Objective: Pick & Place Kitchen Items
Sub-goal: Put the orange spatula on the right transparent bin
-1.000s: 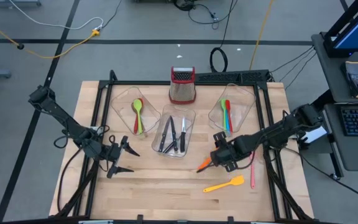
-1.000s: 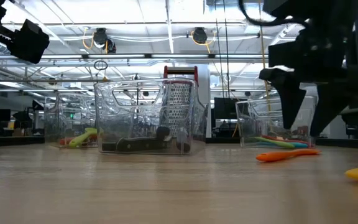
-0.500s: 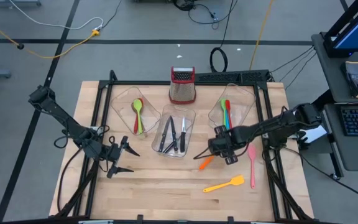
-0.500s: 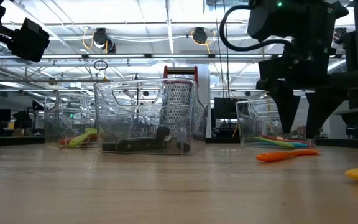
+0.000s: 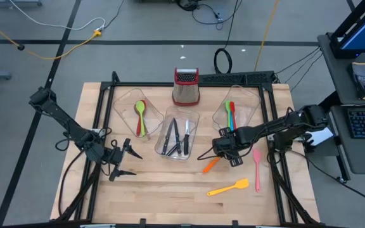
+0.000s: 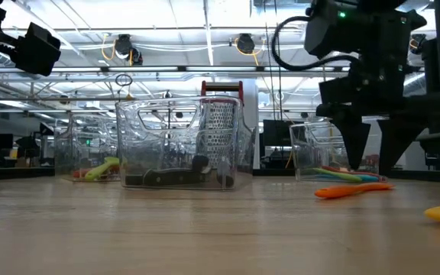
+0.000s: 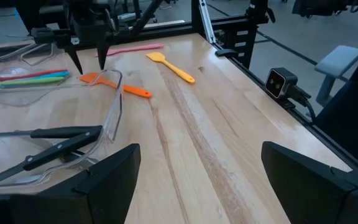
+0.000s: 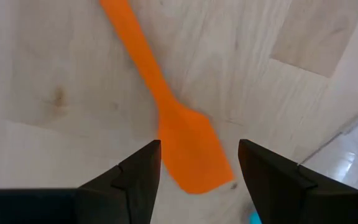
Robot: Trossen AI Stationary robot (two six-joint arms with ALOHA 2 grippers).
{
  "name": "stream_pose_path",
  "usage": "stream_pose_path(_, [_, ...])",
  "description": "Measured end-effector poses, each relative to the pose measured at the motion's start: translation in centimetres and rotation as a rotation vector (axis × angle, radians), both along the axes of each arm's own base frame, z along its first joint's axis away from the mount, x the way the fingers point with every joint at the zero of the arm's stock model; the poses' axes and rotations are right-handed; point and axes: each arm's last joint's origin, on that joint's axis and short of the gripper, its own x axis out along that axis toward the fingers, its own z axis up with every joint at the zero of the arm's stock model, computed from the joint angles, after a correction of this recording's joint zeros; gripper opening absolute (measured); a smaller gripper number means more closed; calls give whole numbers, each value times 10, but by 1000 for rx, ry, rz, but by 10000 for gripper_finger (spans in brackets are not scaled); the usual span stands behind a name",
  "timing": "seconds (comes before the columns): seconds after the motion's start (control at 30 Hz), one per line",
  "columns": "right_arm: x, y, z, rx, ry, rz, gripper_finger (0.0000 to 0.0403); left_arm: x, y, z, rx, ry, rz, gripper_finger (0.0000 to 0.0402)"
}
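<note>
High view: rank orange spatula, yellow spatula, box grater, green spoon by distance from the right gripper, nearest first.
1. Orange spatula, directly under the right gripper.
2. Yellow spatula, toward the table's front edge.
3. Box grater, back centre.
4. Green spoon, in the left tub.

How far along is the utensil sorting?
Done: green and red spoons sit in the left tub, knives in the middle tub, and green, red and blue utensils in the right tub.
In hand: nothing is held; the right pincer hangs open over the orange spatula lying on the table. The left pincer waits open.
Left: the orange, yellow and pink spatulas.
</note>
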Motion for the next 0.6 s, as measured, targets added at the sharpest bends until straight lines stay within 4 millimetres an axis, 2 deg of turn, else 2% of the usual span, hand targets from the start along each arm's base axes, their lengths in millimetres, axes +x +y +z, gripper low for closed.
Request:
stream_pose_path(0.33, [-17,-4,-34,-58,-34,-5,210,0,0,0,-2,0,1,335])
stream_pose_path(0.47, [-18,-2,-34,-64,-29,9,210,0,0,0,-6,0,3,335])
stream_pose_path(0.6, [-15,5,-27,-82,-69,18,210,0,0,1,-8,-5,3,335])
